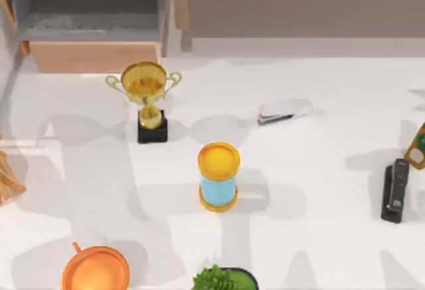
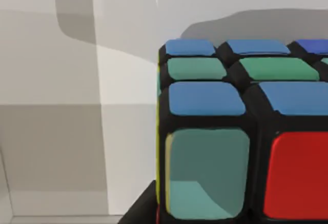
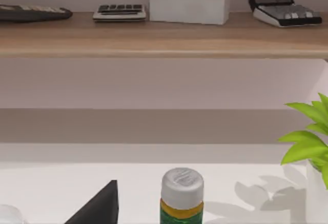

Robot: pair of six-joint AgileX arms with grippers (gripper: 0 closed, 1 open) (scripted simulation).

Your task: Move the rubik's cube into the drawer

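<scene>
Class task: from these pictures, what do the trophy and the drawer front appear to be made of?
Trophy: seemingly polished gold-coloured metal, given its bright highlights, on a matt black base. Drawer front: apparently light wood with a dull finish, from its pale tan face; its inner walls look plain grey.

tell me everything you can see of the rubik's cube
The rubik's cube appears close up in the left wrist view, partly cut off by the picture's edge. It looks like glossy plastic: rounded coloured squares set in a black grid. One face shows blue and green squares; the adjoining face shows a pale teal square and a red one, and a thin yellow sliver marks a third side. A pale surface with shadows lies behind it. What holds or touches it cannot be told.
</scene>
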